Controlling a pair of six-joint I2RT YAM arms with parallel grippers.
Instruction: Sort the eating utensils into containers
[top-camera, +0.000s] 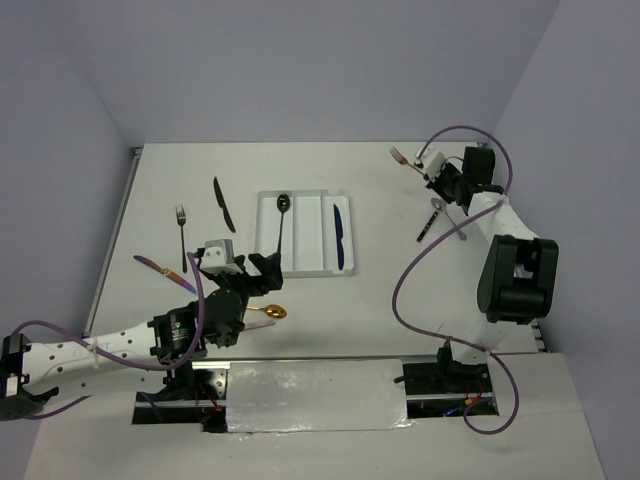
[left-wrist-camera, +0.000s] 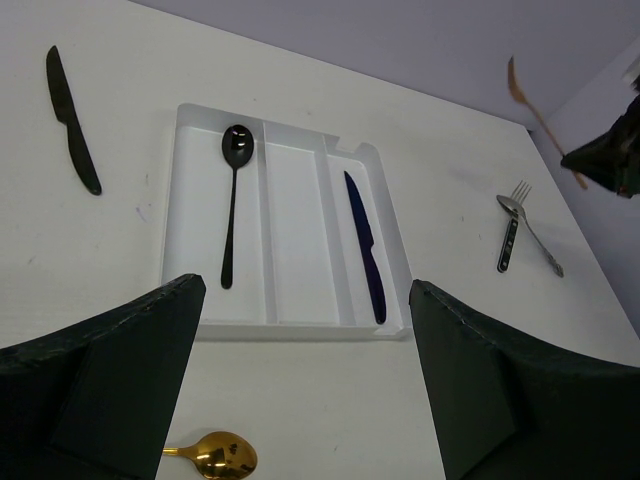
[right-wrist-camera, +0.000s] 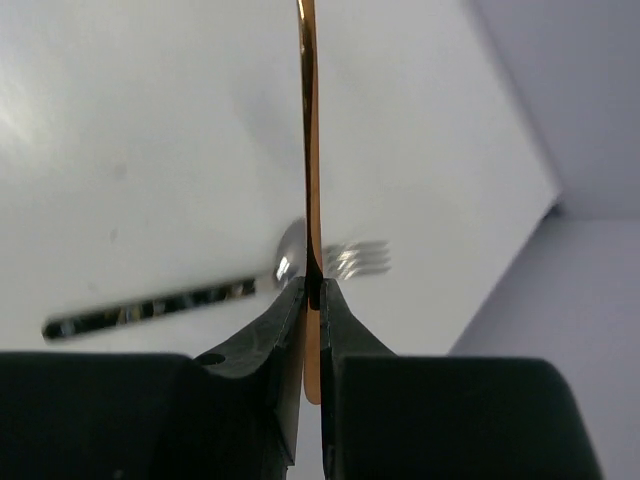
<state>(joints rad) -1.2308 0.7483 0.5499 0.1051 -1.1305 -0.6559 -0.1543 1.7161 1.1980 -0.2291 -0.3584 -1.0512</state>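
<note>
The right gripper (right-wrist-camera: 312, 290) is clamped on a copper fork (right-wrist-camera: 308, 120) near its handle end, held clear of the worktop (top-camera: 340, 320) well right of the tray (left-wrist-camera: 290, 330); that grip should let the tines lead into a slot. The tray's left slot holds a black spoon (left-wrist-camera: 232, 200) and its right a blue knife (left-wrist-camera: 365, 245); the middle 1 is bare, so I'd guess forks go there. The left gripper (top-camera: 268, 277) hangs at the tray's near edge, fingers apart and empty; a gold spoon (left-wrist-camera: 215, 457) lies just nearer, likely its next pick.
</note>
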